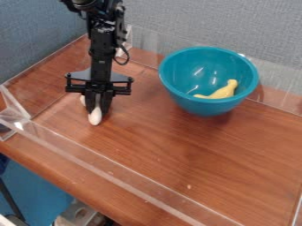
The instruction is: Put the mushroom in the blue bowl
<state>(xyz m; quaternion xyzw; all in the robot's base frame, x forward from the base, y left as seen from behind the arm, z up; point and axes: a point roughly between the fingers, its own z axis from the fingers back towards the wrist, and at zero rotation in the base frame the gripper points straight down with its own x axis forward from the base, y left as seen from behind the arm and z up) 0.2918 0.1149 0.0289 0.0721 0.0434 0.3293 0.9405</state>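
Note:
The mushroom [92,113] shows its cream-white stem at the left of the wooden table, between the black fingers of my gripper [97,108]. The gripper comes straight down from above and is shut on it; the cap is hidden by the fingers. The teal-blue bowl [200,88] stands upright at the back right, well apart from the gripper.
A yellow curved banana-like piece [221,89] lies inside the bowl. Clear acrylic walls [71,141] fence the wooden table top [177,150] on all sides. A blue-grey backdrop rises behind.

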